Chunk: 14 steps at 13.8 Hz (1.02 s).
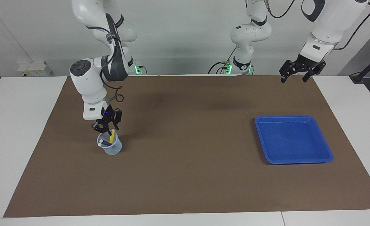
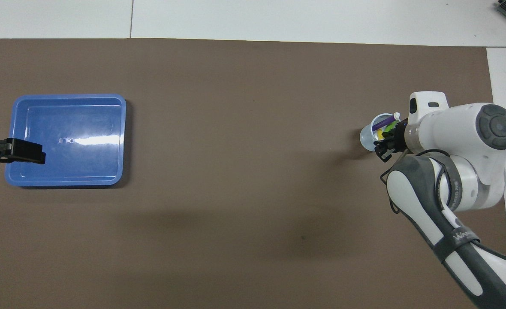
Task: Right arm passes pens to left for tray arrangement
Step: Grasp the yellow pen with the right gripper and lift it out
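Brown paper matting (image 1: 185, 175) covers the middle of the white table (image 1: 18, 125), and on it, toward the right arm's end, stands a small translucent bluish cup (image 1: 111, 147) that holds the pens. The yellow pen (image 1: 112, 136) stands nearly upright with its top above the rim, the purple pen (image 1: 104, 142) leans across the mouth with its whitish tip at the rim, and the green pen (image 2: 391, 126) shows only from overhead as a sliver beside the other two. The right arm (image 1: 89, 81) bends down over the cup, and the right gripper (image 1: 107, 127) sits just above the rim at the top of the yellow pen — its fingertips look drawn in around that pen, yet whether they actually clamp it cannot be told from either view. The tray (image 1: 324, 147) — bright blue and shallow, with nothing in it — lies flat on the mat toward the left arm's end, well apart from the cup. The left arm (image 1: 329, 25) waits raised, its left gripper (image 1: 293, 79) hanging with the jaws spread wide and holding nothing, high over the tray's outer end; from overhead it overlaps the tray's outer rim.
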Each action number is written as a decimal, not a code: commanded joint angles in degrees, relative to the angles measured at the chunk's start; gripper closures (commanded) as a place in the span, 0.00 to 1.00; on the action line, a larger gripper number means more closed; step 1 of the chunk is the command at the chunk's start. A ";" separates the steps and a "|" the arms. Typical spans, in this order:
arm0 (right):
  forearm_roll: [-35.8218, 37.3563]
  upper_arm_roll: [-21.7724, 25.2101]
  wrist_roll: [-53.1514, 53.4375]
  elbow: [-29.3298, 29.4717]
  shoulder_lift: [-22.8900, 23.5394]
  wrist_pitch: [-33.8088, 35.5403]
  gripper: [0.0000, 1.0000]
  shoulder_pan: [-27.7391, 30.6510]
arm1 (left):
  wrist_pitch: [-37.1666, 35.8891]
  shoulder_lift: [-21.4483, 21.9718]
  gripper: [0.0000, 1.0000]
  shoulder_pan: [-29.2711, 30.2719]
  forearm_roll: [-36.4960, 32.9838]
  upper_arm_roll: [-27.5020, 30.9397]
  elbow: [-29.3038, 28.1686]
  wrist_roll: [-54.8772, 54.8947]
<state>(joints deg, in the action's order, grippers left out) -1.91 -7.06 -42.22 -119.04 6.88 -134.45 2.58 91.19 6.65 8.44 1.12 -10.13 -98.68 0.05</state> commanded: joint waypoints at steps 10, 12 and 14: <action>0.59 -0.68 -1.54 4.05 1.02 4.34 1.00 0.84 | 0.47 2.66 0.00 0.53 0.55 0.19 -3.80 -0.49; 0.59 -0.68 -2.25 8.54 1.99 8.66 1.00 0.58 | 0.56 2.66 0.00 0.53 0.55 0.19 -3.80 -0.49; 0.77 -0.68 -2.34 10.83 1.99 10.42 1.00 -0.12 | 0.48 2.66 0.00 0.53 0.55 0.11 -3.80 -0.49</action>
<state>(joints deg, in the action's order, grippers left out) -1.90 -7.27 -43.44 -112.16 7.43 -126.75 2.49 91.21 7.49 8.51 1.12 -9.95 -100.60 -0.05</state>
